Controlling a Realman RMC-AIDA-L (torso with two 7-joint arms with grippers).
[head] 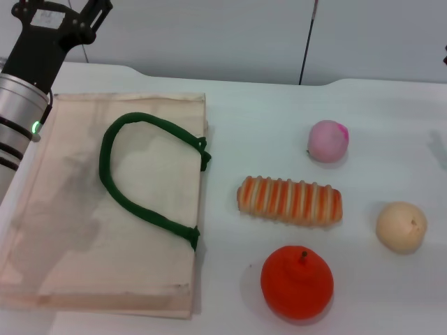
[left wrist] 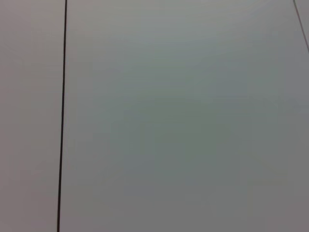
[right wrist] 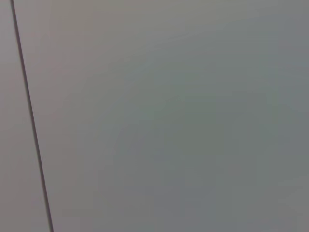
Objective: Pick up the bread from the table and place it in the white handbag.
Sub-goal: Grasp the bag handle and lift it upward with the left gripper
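A plain grey wall with a thin dark vertical seam backs the table (head: 391,125), a white flat top whose rounded far edge runs across the head view. Both wrist views show only that grey wall and a dark seam line.

The handbag (head: 84,230) lies flat on the table's left part, cream-beige cloth with a dark green rope handle (head: 133,188) looping across its upper face. The bread (head: 289,200) lies on the bare table to the right of the bag, apart from its edge, long axis running left to right, orange and cream ridges along its length. Three round things surround it without touching: a pink ball (head: 327,140) beyond it toward the wall, a beige ball (head: 401,227) to its right, and an orange-red fruit (head: 297,281) with a small stem nearer the robot.

The left gripper (head: 59,24) is raised at the far left corner, above the bag's far edge, black body on a silver wrist; its claw is spread. The right gripper does not appear in any view.
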